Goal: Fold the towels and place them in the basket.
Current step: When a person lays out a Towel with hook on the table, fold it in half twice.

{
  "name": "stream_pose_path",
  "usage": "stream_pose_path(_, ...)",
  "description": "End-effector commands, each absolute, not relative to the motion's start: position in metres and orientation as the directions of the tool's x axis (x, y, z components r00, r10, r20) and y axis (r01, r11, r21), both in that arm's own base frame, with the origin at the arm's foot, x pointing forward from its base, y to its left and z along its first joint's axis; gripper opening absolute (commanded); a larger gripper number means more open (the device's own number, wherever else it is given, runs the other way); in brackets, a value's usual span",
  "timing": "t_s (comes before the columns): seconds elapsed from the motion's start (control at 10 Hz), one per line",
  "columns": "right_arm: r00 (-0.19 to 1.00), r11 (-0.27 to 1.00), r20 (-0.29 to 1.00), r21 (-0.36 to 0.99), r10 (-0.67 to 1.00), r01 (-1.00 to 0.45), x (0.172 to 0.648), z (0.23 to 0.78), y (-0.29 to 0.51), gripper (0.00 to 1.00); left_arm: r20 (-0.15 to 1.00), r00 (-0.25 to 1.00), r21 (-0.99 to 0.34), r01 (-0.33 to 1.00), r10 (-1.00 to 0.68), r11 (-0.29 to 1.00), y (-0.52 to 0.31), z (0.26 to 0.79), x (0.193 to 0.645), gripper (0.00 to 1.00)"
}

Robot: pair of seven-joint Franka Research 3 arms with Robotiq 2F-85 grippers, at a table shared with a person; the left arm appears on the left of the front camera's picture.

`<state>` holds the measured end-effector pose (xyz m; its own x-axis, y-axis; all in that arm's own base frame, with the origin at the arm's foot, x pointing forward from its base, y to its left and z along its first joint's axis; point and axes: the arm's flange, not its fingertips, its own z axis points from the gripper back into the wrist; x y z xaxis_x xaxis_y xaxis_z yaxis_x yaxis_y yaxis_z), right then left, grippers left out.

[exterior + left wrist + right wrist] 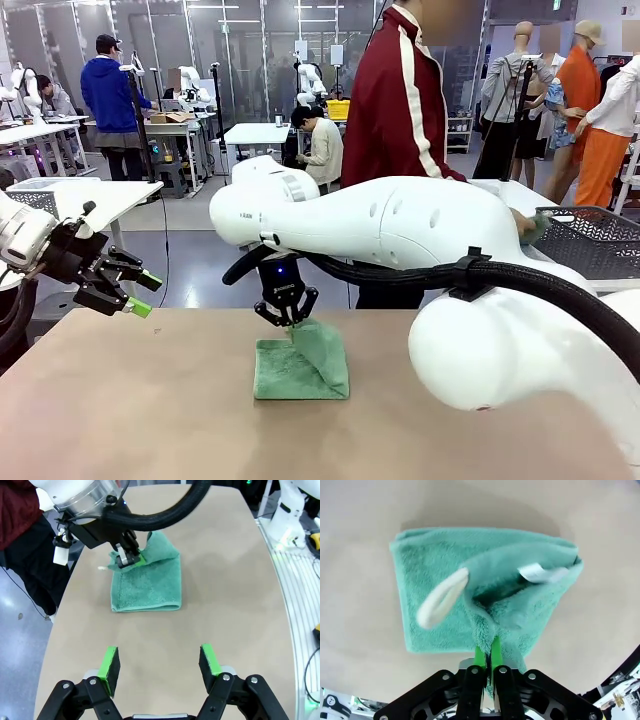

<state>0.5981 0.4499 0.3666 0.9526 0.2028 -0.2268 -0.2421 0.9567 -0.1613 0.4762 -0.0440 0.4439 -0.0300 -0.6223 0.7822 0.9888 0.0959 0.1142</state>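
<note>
**Right end effector** (489, 652): jaws closed to a sliver on a raised fold of the mint green towel (445, 565). We see only a thin ridge of terry between the green pads (479, 656). Directly ahead of the fingers the rest of the towel lies folded flat on the counter (120, 400). The white tag (537, 572) and the corner loop (442, 597) are turned up just beyond the pinch.

We judge the grip shallow. If the end effector rises from here it may carry one layer alone, so that the lower layers peel away and the fold opens. The soft pile may equally slide out of so narrow a bite. The loop lies loose and could catch on a mesh wall on the way in.

**Left end effector** (160, 666): jaws wide apart, holding nothing, above bare counter. The towel is well ahead of it, too far off for it to steady the bundle should it sag.

**Basket** (600, 212): well away from the pinching end effector, beyond the right arm (400, 225) on the side of the person (400, 90). A long carry would give the fold time to fall open. A bluish patch (530, 228) beside the basket may be the second towel, but the arm hides too much for us to say.
</note>
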Motion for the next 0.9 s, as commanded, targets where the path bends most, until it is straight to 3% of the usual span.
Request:
stream_pose_path(0.0,0.959,0.949,-0.216,-0.214,0.184,-0.23,0.595,0.379,0.463,0.04,0.784,-0.034,0.118,0.988,-0.62,0.095,-0.044,0.445,0.475,0.81)
stream_pose_path(0.4,0.985,0.974,-0.132,-0.18,0.116,-0.139,0.597,0.362,0.479,0.04,0.784,-0.034,0.118,0.988,-0.62,0.095,-0.044,0.445,0.475,0.81)
stream_pose_path(0.8,0.988,0.988,-0.13,-0.122,0.079,-0.095,0.594,0.352,0.486,0.04,0.784,-0.034,0.118,0.988,-0.62,0.095,-0.044,0.445,0.475,0.81)
